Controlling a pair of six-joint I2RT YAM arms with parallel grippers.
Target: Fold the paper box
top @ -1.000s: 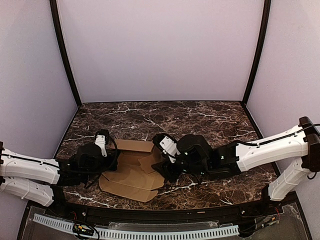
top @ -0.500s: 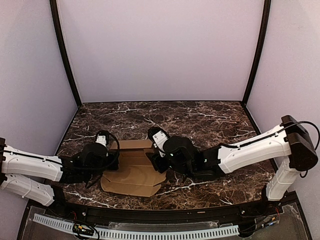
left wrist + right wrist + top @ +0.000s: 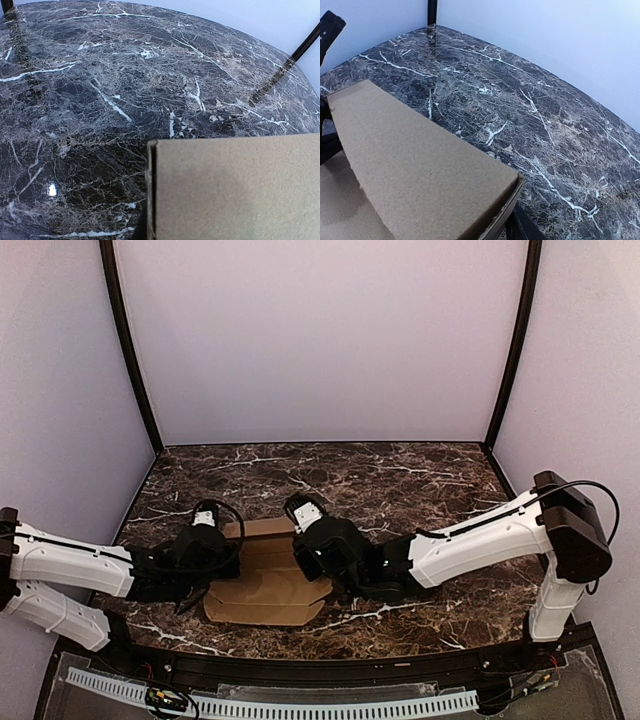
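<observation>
Brown cardboard forms the paper box, which lies partly folded on the marble worktop close to its near edge, left of centre, with a raised panel along its far side. The left gripper is closed at the left end of that panel; whether it pinches the cardboard cannot be determined. The right gripper sits at the panel's right end, partly open and closing; whether it holds the cardboard can't be made out.

Box half hidden, half cropped
Overhead, left arm and right arm cover the paper box ends; both wrist views crop it.
</observation>
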